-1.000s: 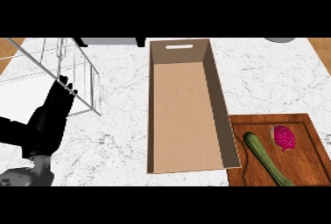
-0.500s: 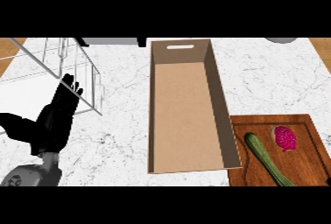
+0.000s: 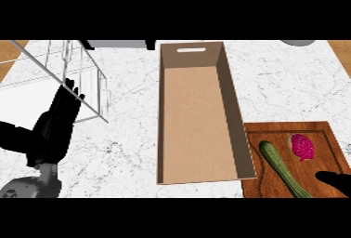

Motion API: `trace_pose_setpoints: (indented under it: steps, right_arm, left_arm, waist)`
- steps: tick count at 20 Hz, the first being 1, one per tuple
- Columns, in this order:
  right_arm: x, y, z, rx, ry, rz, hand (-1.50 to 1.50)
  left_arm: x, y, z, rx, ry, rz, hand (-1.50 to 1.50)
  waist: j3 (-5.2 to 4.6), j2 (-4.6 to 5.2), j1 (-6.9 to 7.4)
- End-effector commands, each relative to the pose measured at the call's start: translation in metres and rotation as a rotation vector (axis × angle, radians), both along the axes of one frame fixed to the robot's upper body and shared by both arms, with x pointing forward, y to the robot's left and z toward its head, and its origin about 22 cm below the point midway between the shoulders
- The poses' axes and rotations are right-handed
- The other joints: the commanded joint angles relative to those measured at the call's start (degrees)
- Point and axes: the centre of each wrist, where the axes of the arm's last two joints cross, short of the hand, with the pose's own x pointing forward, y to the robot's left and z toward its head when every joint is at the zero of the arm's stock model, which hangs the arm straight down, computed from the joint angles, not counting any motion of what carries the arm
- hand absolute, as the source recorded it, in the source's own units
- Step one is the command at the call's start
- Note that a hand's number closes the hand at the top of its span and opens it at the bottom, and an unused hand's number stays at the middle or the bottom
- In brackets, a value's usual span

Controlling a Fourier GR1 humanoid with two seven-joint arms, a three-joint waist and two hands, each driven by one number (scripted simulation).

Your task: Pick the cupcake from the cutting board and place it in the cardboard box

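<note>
The cupcake (image 3: 302,147) is a magenta lump lying on the wooden cutting board (image 3: 322,132) at the lower right, beside a green cucumber (image 3: 282,168). The long cardboard box (image 3: 197,111) stands open in the middle, nothing inside it. Only dark fingertips of my right hand (image 3: 335,180) show at the lower right edge, over the board's near part and below the cupcake, not touching it. My left hand (image 3: 56,120) rests open at the left, fingers up, far from the box and holding nothing.
A wire rack (image 3: 58,76) stands at the upper left, just beyond my left hand. A grey object (image 3: 120,44) and a round grey item (image 3: 299,42) sit at the counter's far edge. White marble counter (image 3: 288,83) lies around box and board.
My right hand's fingertips have come into view at the lower right over the board. My left hand has shifted slightly and stays open.
</note>
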Motion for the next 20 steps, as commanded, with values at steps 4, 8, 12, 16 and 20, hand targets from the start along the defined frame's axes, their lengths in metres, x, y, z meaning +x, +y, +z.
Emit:
trace_pose_setpoints:
  steps: [4, 8, 12, 16, 20]
  right_arm:
    - [0.015, 0.003, -0.015, 0.006, 0.033, -0.058, -1.50]
    - [0.011, 0.004, -0.032, 0.028, 0.049, -0.061, -1.50]
    - [0.007, 0.023, -0.013, 0.032, 0.036, -0.080, -1.50]
    - [0.032, 0.025, -0.051, 0.024, 0.076, -0.051, -1.50]
    - [0.019, 0.033, -0.040, -0.012, 0.076, -0.094, -1.50]
  left_arm:
    - [0.000, 0.021, 0.001, 0.008, -0.005, -0.019, 0.00]
    - [0.005, 0.012, 0.000, 0.007, -0.001, 0.008, 0.00]
    - [-0.006, 0.013, 0.005, -0.014, 0.003, 0.007, 0.00]
    - [0.001, -0.004, -0.006, -0.009, 0.012, -0.010, 0.00]
    - [-0.009, 0.012, 0.001, 0.010, 0.006, 0.015, 0.00]
  waist:
    - [0.01, -0.04, -0.32]
    - [0.03, -0.04, -0.48]
    - [0.01, -0.10, -0.32]
    - [0.02, -0.03, -0.26]
    - [0.01, -0.11, -0.35]
